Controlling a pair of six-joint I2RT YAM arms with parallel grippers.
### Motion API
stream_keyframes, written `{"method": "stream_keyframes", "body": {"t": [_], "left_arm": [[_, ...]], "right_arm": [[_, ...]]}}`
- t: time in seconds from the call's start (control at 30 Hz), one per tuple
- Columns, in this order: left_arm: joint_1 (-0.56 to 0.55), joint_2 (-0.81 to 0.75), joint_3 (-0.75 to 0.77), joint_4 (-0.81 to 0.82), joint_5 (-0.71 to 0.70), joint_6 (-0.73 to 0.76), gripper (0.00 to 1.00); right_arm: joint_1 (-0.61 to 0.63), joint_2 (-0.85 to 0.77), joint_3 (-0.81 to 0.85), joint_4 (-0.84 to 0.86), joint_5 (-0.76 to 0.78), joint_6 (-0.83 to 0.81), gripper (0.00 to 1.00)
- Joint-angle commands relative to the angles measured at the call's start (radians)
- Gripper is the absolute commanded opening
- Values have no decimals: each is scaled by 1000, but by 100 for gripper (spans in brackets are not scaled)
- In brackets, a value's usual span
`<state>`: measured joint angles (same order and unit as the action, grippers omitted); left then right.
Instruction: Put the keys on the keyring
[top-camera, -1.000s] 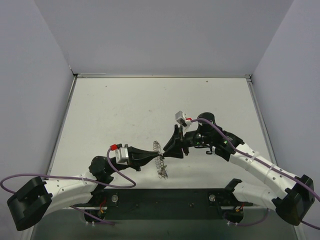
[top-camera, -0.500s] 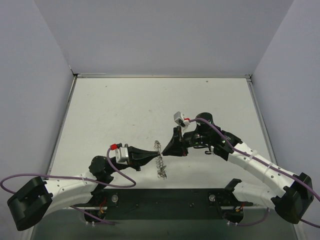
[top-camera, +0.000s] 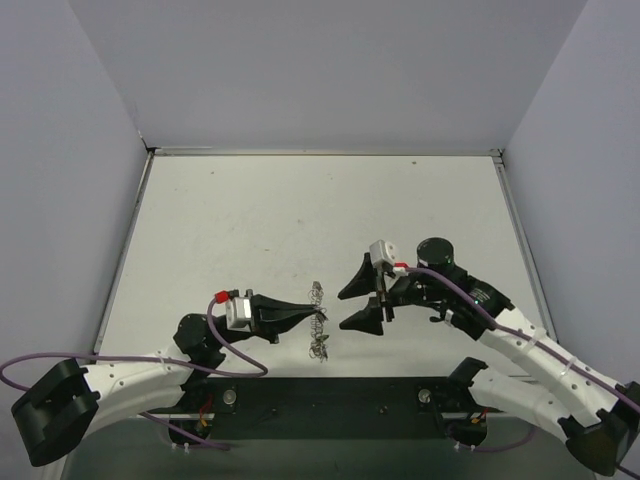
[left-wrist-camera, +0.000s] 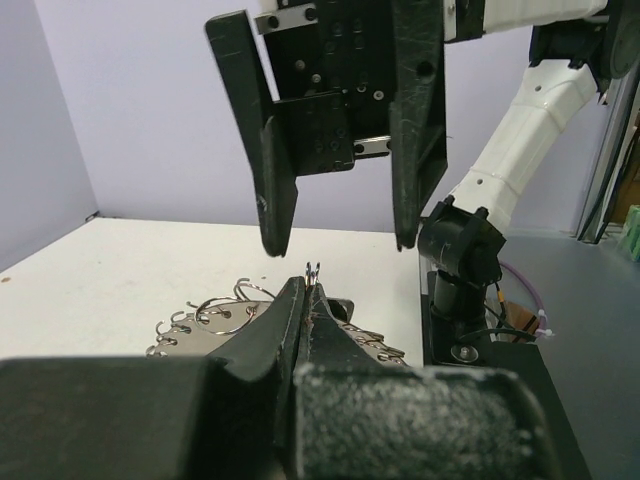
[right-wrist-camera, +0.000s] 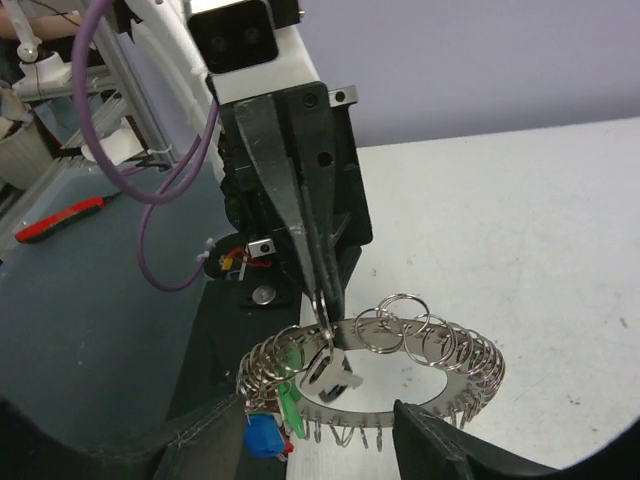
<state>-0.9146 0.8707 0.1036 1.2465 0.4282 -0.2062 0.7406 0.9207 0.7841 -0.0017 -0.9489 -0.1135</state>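
My left gripper (top-camera: 317, 317) has its fingers pressed together on the rim of the keyring (right-wrist-camera: 470, 375). The ring hangs near the front edge of the table (top-camera: 250, 220), just ahead of the arm bases. It hangs well above the table. My right gripper (top-camera: 352, 301) hovers just beside the ring, fingers spread wide, touching nothing. Green and blue keys (right-wrist-camera: 265, 436) are bunched on one side of the ring.
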Motion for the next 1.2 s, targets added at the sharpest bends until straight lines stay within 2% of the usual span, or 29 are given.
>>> {"method": "stream_keyframes", "body": {"t": [0.0,0.1,0.37,0.63,0.8,1.17], "left_arm": [[6,-27,39,107,27,-1,0],[10,-21,45,106,38,-1,0],[10,4,62,111,67,-16,0],[8,16,67,113,80,-19,0],[10,25,68,114,76,-18,0],[10,54,84,125,92,-16,0]], "right_arm": [[5,-106,-86,142,-53,-136,62],[8,-128,-167,280,-74,-141,63],[23,-77,-175,373,-51,-121,56],[26,-52,-151,407,-71,-104,53],[34,-37,-141,410,-88,-81,40],[45,-36,-135,396,-91,-66,32]]}}
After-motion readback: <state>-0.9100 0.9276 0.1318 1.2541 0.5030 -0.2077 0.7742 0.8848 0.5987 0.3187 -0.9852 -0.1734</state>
